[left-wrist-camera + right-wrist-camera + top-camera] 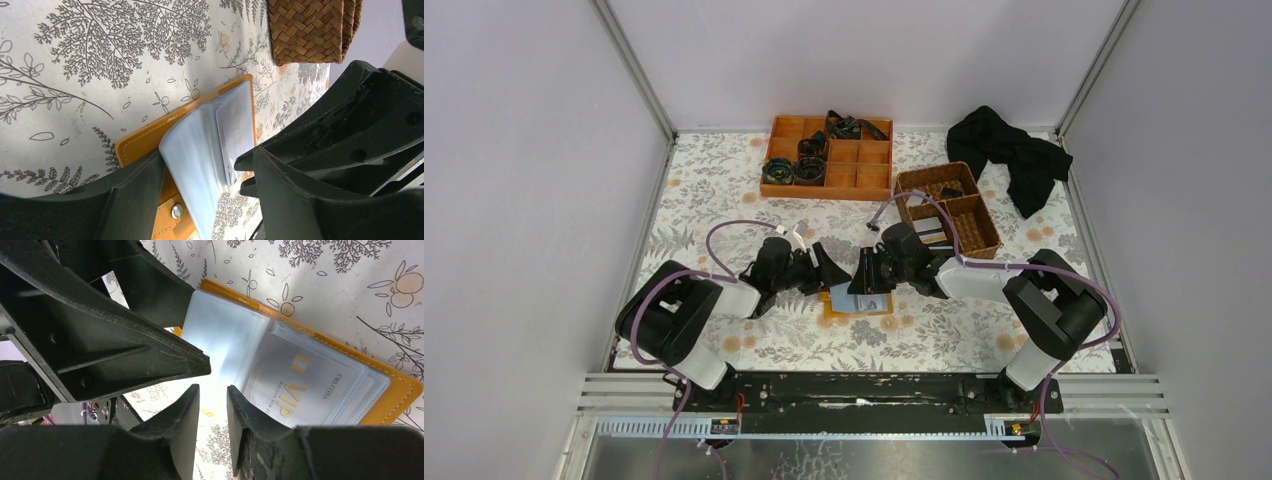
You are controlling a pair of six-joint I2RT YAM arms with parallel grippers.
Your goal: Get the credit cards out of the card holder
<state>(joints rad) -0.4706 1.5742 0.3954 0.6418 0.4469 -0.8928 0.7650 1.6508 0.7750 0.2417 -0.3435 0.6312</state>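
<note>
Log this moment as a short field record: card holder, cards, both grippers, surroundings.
card holder: lying open on the table, clear sleeves facing up
VIP card: inside a sleeve, not yet out
left gripper: open, fingers either side of the sleeves
right gripper: narrowly open at the holder, nothing seen between its fingers
behind: wicker basket, orange tray, black cloth
</note>
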